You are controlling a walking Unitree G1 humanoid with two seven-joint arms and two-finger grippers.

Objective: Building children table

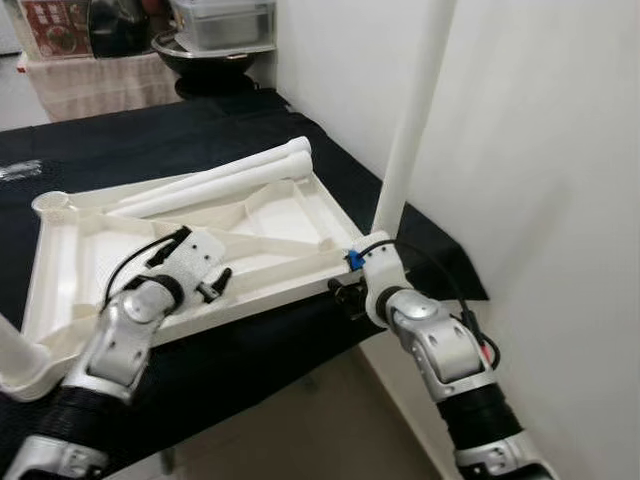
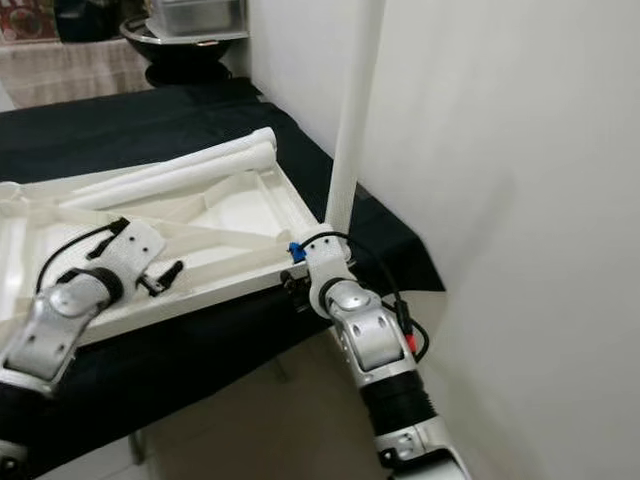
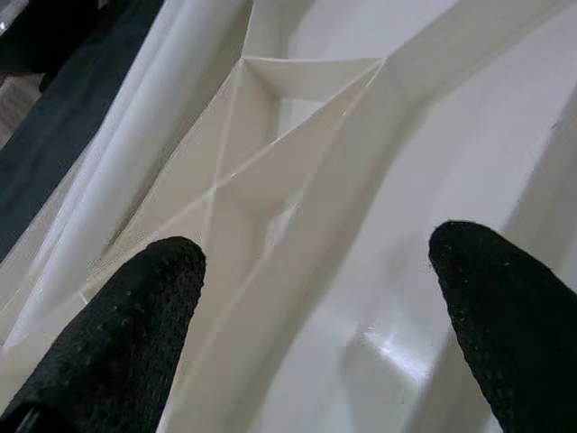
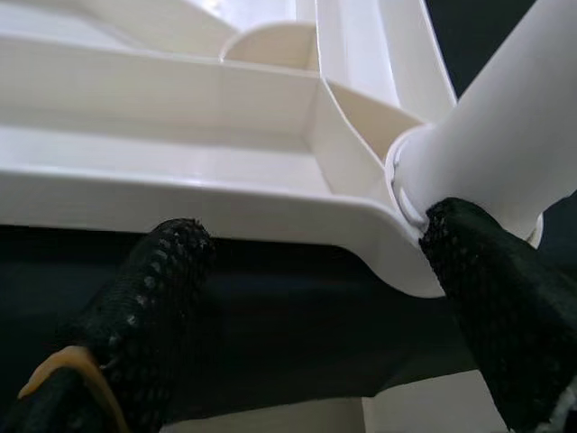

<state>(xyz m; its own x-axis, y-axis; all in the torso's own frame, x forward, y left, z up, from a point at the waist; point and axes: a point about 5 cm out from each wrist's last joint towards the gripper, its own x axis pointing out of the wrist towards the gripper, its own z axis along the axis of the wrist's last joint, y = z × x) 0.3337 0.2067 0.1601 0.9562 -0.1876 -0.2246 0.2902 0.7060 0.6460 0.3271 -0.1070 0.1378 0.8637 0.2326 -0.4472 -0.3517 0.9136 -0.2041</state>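
Note:
The white plastic tabletop (image 1: 285, 215) lies upside down on a black-covered table (image 1: 150, 140). One white leg (image 1: 410, 130) stands upright in its near right corner socket. Two loose legs (image 1: 220, 185) lie along its far edge. Another leg (image 1: 12, 350) rises at the near left corner. My left gripper (image 1: 215, 285) hovers open over the ribbed underside (image 3: 297, 135), holding nothing. My right gripper (image 1: 345, 290) sits at the near right corner, open, with one finger (image 4: 487, 271) against the base of the upright leg (image 4: 505, 117) and the other finger (image 4: 153, 298) below the tabletop's rim.
A white wall (image 1: 540, 150) stands close on the right, just beyond the upright leg. At the back are a dark bowl with a clear plastic container (image 1: 215, 30) and a cloth-draped surface (image 1: 95, 85). Beige floor (image 1: 300, 430) shows below the table's front edge.

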